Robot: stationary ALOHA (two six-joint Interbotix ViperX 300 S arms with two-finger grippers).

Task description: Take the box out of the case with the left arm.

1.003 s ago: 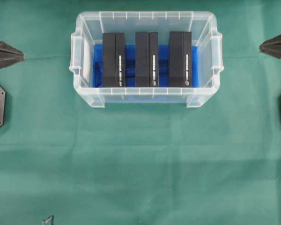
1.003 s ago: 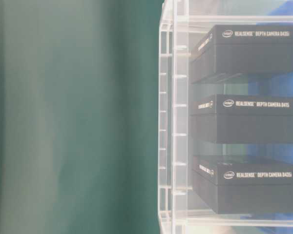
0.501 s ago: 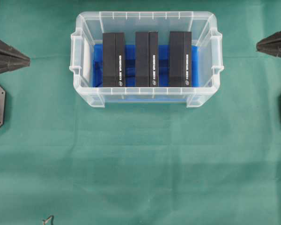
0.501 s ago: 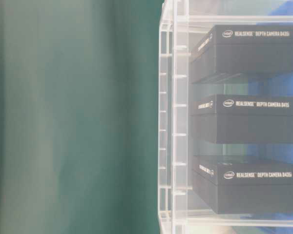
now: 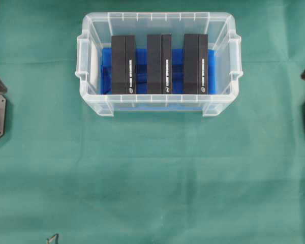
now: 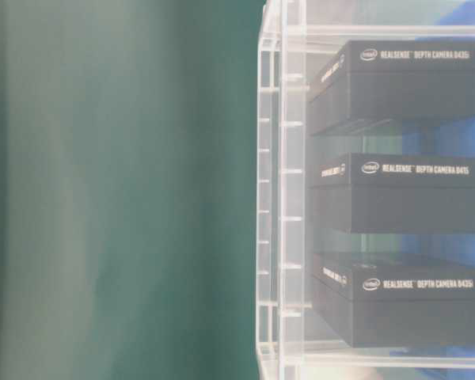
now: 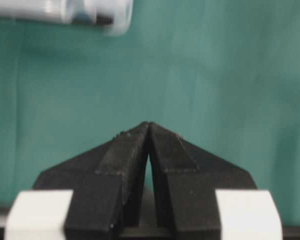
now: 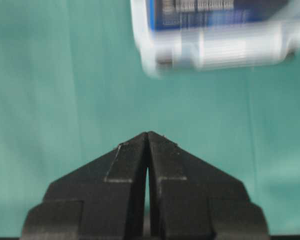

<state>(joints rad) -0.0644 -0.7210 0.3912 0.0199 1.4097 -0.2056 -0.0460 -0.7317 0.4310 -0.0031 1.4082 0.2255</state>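
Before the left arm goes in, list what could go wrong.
1. The left claw is shut; unless it opens, it may just knock a box.
2. Three black boxes stand close together in the case; fingers might nudge a neighbour.
3. The case walls rise around the boxes, so a low approach could hit the rim.

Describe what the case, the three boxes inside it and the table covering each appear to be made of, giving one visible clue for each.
Case: clear, slightly frosted moulded plastic; the contents show through its ribbed walls. Boxes: probably matte black cardboard, with sharp edges and printed white lettering. Table covering: green cloth, apparently felt-like; soft creases, no shine.
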